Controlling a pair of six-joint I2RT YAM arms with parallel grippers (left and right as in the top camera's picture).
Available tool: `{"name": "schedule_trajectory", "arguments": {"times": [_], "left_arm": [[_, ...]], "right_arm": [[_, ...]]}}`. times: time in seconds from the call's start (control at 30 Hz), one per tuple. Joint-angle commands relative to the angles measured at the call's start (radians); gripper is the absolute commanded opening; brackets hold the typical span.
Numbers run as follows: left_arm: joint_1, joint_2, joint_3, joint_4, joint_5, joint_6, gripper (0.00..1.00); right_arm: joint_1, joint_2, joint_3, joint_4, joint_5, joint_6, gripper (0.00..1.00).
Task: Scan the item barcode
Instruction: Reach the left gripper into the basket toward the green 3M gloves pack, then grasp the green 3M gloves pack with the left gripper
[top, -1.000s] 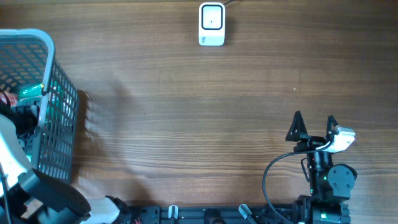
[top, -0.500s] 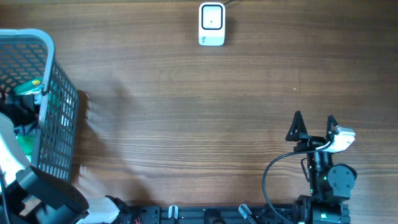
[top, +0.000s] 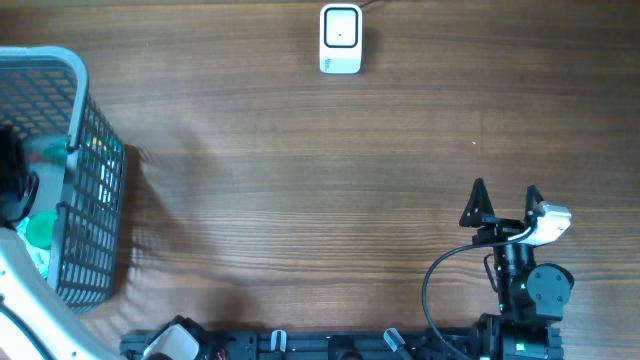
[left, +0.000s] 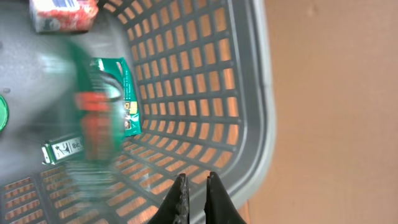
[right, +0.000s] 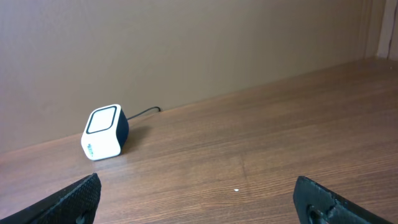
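Left arm (top: 15, 285) swung out toward left edge since a second ago; basket (top: 80, 100) stayed where it was. Fingers of left gripper (left: 196, 180) together, nothing visible between them, tips over basket wall. Green packet (left: 127, 93) lies inside basket, partly motion-blurred. Fingers of right gripper (top: 505, 190) apart, empty, well apart from scanner (top: 340, 40).

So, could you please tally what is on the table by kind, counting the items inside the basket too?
Baskets: 1, the grey basket
Scanners: 1, the white scanner
Items seen in the basket: 5, two green packets, red pack, green lid, small green box (blurred view)
Total: 7
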Motion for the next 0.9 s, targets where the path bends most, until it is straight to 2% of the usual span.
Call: {"name": "schedule_trajectory", "arguments": {"times": [0.0, 0.13, 0.17, 0.2, 0.23, 0.27, 0.47, 0.6, 0.77, 0.87], "left_arm": [[-0.005, -0.024, 0.021, -0.002, 0.003, 0.005, 0.04], [-0.005, -0.023, 0.021, -0.064, -0.053, 0.006, 0.04], [-0.005, -0.023, 0.021, -0.078, -0.067, 0.006, 0.21], [-0.005, -0.023, 0.021, -0.092, -0.072, 0.006, 0.63], [-0.005, -0.023, 0.021, -0.102, -0.076, 0.006, 0.90], [-0.005, -0.023, 0.021, -0.119, -0.092, 0.006, 1.00], [-0.005, -0.022, 0.021, -0.285, -0.342, -0.032, 1.00], [-0.005, -0.012, 0.018, -0.327, -0.418, -0.032, 1.00], [0.031, 0.084, 0.017, -0.324, -0.396, -0.031, 1.00], [0.085, 0.160, 0.017, -0.329, -0.231, 0.014, 1.00]], "right_arm": [[0.005, 0.002, -0.001, 0.003, 0.014, 0.014, 1.00], [0.005, 0.002, -0.001, 0.003, 0.014, 0.014, 1.00], [0.005, 0.002, -0.001, 0.003, 0.014, 0.014, 1.00], [0.005, 0.002, -0.001, 0.003, 0.014, 0.014, 1.00], [0.005, 0.002, -0.001, 0.003, 0.014, 0.014, 1.00], [0.005, 0.002, -0.001, 0.003, 0.014, 0.014, 1.00], [0.005, 0.002, -0.001, 0.003, 0.014, 0.014, 1.00], [0.005, 0.002, -0.001, 0.003, 0.014, 0.014, 1.00], [0.005, 0.002, -0.001, 0.003, 0.014, 0.014, 1.00], [0.005, 0.002, -0.001, 0.003, 0.014, 0.015, 1.00]]}}
